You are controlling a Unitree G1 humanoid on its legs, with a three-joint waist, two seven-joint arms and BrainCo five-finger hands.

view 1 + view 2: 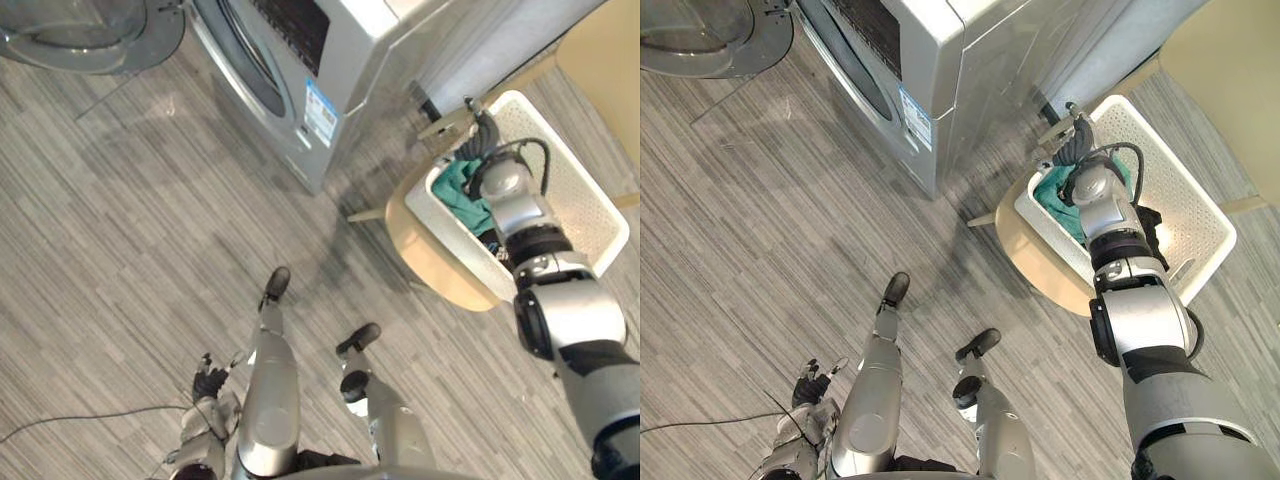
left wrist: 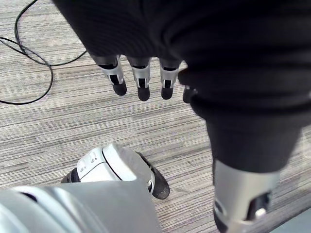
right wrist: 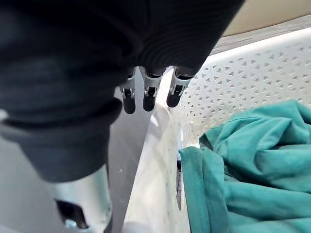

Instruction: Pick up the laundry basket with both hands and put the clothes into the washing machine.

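Note:
A white perforated laundry basket [image 1: 600, 215] rests on a round beige seat [image 1: 440, 262] at the right. Teal clothes [image 1: 462, 190] lie in its corner nearest the washing machine, with a dark garment [image 1: 1150, 225] beside them. My right hand [image 1: 480, 135] hovers over the basket's corner nearest the washing machine [image 1: 300, 70]. In the right wrist view its fingers [image 3: 149, 97] hang straight just above the basket's rim [image 3: 155, 160], open and holding nothing, with the teal cloth [image 3: 252, 170] below. My left hand [image 1: 208, 382] hangs low at the lower left over the floor, its fingers [image 2: 141, 85] relaxed and empty.
The silver washing machine stands at the top centre, its round door [image 1: 90, 35] swung open to the top left. Grey striped carpet [image 1: 130, 220] spreads between me and the machine. A beige panel [image 1: 605, 60] stands behind the basket.

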